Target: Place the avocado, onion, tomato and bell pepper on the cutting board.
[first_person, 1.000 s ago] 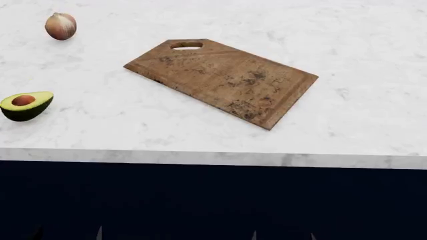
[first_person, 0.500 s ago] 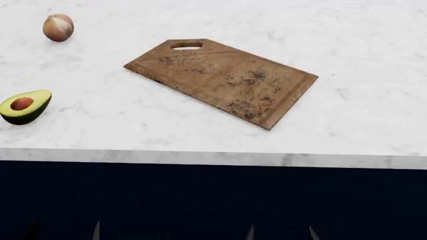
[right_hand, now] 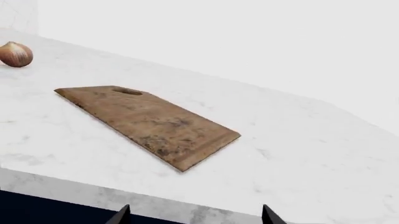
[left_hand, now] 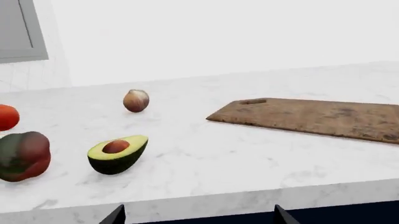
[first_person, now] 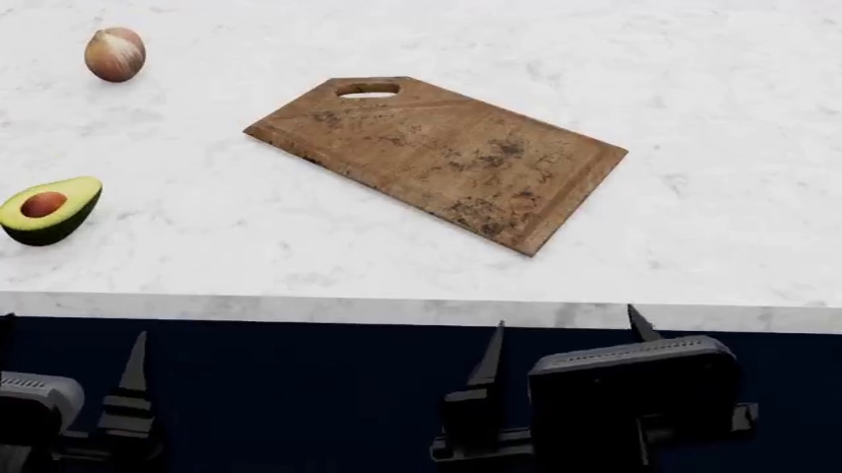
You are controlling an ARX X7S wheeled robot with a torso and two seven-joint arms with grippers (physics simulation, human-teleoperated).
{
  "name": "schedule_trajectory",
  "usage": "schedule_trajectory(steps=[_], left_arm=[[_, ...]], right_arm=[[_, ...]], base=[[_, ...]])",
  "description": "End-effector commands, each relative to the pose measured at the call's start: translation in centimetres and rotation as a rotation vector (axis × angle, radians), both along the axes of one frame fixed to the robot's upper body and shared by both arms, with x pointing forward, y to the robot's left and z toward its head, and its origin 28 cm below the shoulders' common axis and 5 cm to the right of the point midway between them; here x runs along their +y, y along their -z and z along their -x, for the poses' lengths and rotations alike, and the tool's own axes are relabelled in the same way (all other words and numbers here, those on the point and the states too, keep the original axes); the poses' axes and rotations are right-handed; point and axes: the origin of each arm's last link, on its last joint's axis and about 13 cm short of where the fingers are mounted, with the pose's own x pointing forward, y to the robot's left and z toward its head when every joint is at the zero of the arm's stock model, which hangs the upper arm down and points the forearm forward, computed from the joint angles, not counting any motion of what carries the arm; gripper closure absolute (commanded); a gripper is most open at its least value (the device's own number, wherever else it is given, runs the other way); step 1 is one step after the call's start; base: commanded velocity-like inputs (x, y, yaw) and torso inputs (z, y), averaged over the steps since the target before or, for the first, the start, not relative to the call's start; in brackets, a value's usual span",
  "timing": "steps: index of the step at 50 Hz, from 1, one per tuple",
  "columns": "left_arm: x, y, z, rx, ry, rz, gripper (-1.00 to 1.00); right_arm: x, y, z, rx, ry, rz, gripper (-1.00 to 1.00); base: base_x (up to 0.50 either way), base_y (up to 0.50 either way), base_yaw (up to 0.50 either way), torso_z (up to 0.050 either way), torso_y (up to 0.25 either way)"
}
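Observation:
The cutting board (first_person: 435, 158) lies at an angle on the white marble counter, with nothing on it. The halved avocado (first_person: 50, 209) lies at the left and the onion (first_person: 114, 54) at the back left. In the left wrist view I see the avocado (left_hand: 117, 152), the onion (left_hand: 136, 100), the red tomato (left_hand: 6, 116), a red-green bell pepper (left_hand: 24, 155) and the board (left_hand: 311, 116). The board (right_hand: 146, 120) and the onion (right_hand: 16, 54) also show in the right wrist view. My left gripper (first_person: 66, 345) and right gripper (first_person: 566, 340) are open and empty, below the counter's front edge.
The counter's front edge (first_person: 421, 310) runs across the view above a dark blue cabinet front (first_person: 329, 384). A white wall stands behind the counter (left_hand: 218, 37). The tomato and the bell pepper are outside the head view.
Both grippers have risen into the bottom of the head view, just below the counter edge. The onion and avocado shifted slightly left a second ago and now lie still.

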Motion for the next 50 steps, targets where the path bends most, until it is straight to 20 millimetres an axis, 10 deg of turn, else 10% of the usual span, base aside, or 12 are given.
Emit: schedule_trajectory(steps=[1,34,36,50], left_arm=[[1.9,-4.4,-1.4,0.007,-0.029,-0.043,-1.0],[4.8,-18.0,-9.6,0.005,0.018,-0.085,-1.0],[5.7,-20.8,-8.8,0.004,0.024,-0.05,-1.0],[5.9,-20.9,-8.5,0.013,0.035,-0.057,-1.0]], right_arm=[[-1.4,-5.2,-0.4,-0.015,-0.015,0.081,-1.0],[-5.5,-19.4,-7.6,0.092,-0.075,0.144,-1.0],[-4.8,-22.7,-6.5,0.026,-0.085,0.147,-1.0],[-4.1,-22.3,-6.4,0.029,-0.107,0.145,-1.0]], base=[[0.0,0.0,0.0,0.0,0.0],[0.0,0.0,0.0,0.0,0.0],[0.0,0.25,0.0,0.0,0.0],[0.0,0.5,0.0,0.0,0.0]])
